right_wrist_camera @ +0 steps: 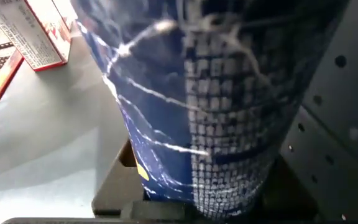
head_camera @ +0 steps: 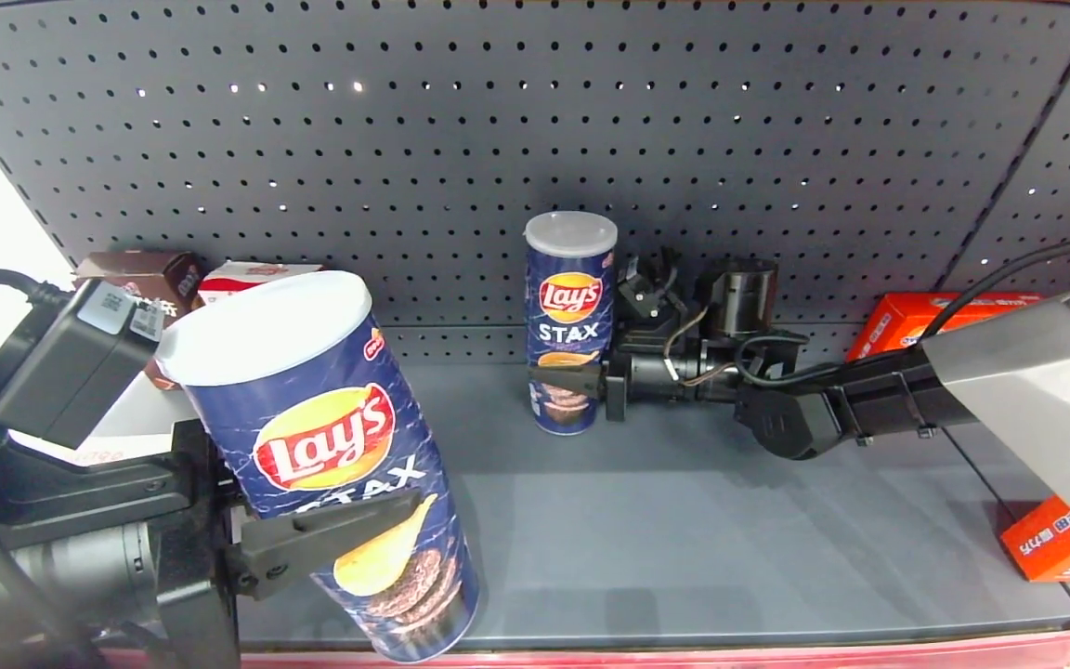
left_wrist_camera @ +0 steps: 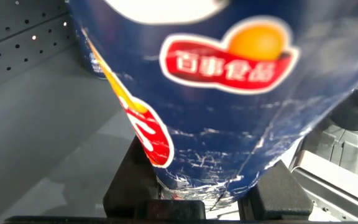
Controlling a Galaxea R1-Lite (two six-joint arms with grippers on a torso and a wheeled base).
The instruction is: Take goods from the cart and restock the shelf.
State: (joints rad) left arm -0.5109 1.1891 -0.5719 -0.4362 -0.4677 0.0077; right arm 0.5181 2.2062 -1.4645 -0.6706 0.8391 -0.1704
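Two dark blue chips cans with white lids are in play. The nearer chips can [head_camera: 331, 446] leans slightly over the shelf's front left edge, and my left gripper [head_camera: 349, 530] is shut on its lower half; the left wrist view has this can [left_wrist_camera: 229, 93] wedged between the black fingers [left_wrist_camera: 135, 180]. The farther chips can [head_camera: 567, 316] stands upright on the grey shelf [head_camera: 730, 539] close to the pegboard. My right gripper [head_camera: 572, 381] is shut on its lower part from the right side. In the right wrist view that can [right_wrist_camera: 216, 112] sits between the gripper's [right_wrist_camera: 197, 186] jaws.
A pegboard wall [head_camera: 535, 121] closes the back of the shelf. A brown box [head_camera: 140, 279] and a white-red box [head_camera: 252, 274] lie at the back left. Orange boxes sit at the back right [head_camera: 925, 316] and front right [head_camera: 1060, 544]. Bare shelf lies between the cans.
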